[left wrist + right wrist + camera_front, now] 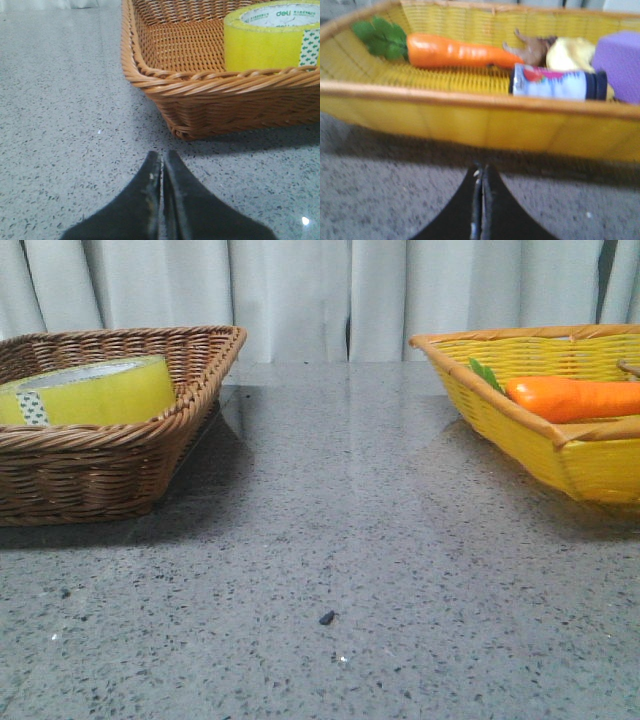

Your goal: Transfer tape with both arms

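Up front, the tape (95,392) lies inside the brown wicker basket (110,455) at the table's left, a yellow basket (560,455) with a carrot (570,398) opposite; neither arm appears. Left wrist: left gripper (161,167) pressed together over grey table (65,100), short of that basket. Right wrist: right gripper (481,182) likewise closed, empty, before the yellow one

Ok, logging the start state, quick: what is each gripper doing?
Left gripper: closed, holding nothing.
Right gripper: closed, holding nothing.

Glossy yellow tape (100,392) in rough brown wicker basket (110,465); speckled polished stone table (330,570); yellow woven basket (560,455); smooth plastic-looking carrot (572,398).
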Robot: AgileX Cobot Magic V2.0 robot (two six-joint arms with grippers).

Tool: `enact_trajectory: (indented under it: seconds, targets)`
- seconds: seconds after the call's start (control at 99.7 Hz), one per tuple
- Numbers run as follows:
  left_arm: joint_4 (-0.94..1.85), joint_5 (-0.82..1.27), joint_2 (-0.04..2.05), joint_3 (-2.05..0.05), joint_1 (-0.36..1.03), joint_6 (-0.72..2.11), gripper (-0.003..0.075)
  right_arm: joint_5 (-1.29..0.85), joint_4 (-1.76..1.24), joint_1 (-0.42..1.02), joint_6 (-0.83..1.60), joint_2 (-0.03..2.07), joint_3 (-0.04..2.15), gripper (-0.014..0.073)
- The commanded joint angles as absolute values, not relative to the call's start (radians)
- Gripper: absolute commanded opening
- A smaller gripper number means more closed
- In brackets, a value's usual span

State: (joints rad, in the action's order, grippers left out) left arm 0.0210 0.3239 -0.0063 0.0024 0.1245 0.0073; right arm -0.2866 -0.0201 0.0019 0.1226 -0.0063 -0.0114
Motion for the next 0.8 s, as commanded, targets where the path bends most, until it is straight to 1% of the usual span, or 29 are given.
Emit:
enact_trajectory:
  seconds: [0.0, 0.12, 0.792]
  targets:
    - [0.030, 0.265, -0.035, 0.013, 0.124, 0.005, -0.0021, -0.272, -0.024, -0.013, 0.123, -0.031, -0.030, -0.0067]
    - [0.030, 0.265, -0.035, 0.013, 0.124, 0.005, -0.0020, -0.317, -0.025, -0.013, 0.123, -0.031, -0.030, -0.0067]
    - [0.030, 0.265, -0.035, 0.013, 0.124, 0.005, -0.0021, -0.317, -0.025, -0.013, 0.123, -0.031, -0.030, -0.0067]
